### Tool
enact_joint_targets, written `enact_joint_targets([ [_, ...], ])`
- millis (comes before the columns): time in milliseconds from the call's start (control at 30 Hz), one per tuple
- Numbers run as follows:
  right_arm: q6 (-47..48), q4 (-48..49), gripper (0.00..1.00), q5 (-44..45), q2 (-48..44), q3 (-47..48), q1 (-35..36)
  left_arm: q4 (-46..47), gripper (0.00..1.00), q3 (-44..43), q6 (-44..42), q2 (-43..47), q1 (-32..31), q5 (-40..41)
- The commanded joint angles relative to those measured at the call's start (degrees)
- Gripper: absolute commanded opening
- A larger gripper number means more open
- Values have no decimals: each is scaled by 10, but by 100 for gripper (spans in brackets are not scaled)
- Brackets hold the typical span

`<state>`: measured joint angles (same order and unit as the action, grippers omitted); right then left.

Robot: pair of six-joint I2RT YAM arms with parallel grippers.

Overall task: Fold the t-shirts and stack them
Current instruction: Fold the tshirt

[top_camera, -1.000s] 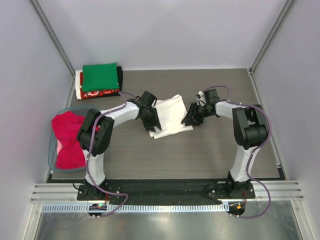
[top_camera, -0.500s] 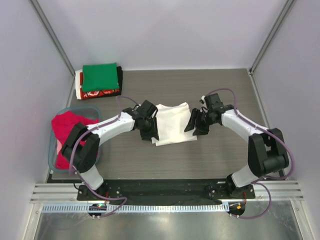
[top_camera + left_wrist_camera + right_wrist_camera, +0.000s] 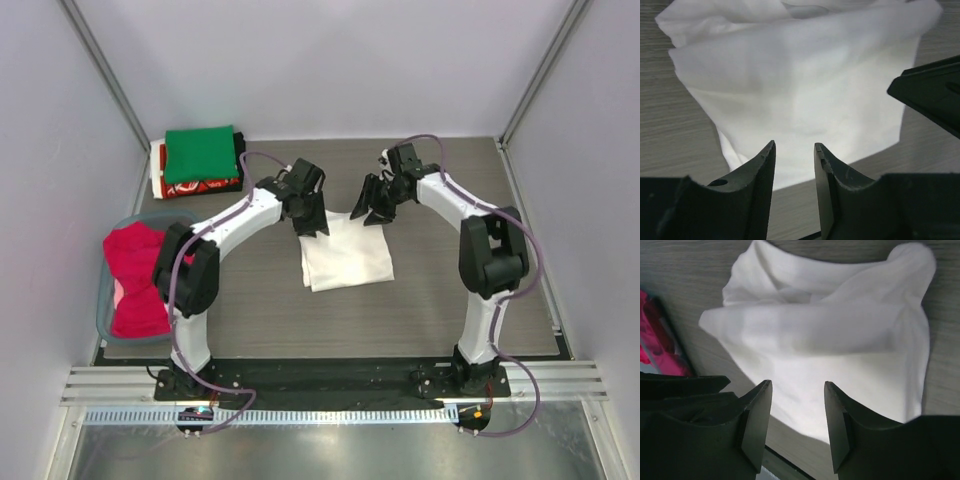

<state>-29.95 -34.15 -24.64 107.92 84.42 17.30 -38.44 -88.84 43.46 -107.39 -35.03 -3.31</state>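
A white t-shirt lies folded on the table, a bit rumpled at its far edge. It also shows in the left wrist view and the right wrist view. My left gripper is open and empty at the shirt's far left corner, above the cloth. My right gripper is open and empty at the far right corner. A stack at the back left has a green t-shirt on top, a red-and-white one under it and black and white ones below that.
A grey-blue tub at the left edge holds a red/pink t-shirt. Grey walls close the table at the back and both sides. The right gripper's black finger shows in the left wrist view.
Both grippers have moved from the white shirt's sides back to its far edge and stand open. The shirt now lies flatter and a little nearer.
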Motion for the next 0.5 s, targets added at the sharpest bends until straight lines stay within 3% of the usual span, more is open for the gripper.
enact_joint_targets([
  [0, 9, 7, 52, -23, 60, 69, -31, 14, 37, -26, -9, -48, 31, -14],
  [267, 5, 28, 52, -80, 214, 139, -71, 57, 35, -19, -23, -140, 107, -39],
  [467, -8, 5, 55, -69, 244, 132, -74, 42, 35, -19, -47, -158, 123, -60],
])
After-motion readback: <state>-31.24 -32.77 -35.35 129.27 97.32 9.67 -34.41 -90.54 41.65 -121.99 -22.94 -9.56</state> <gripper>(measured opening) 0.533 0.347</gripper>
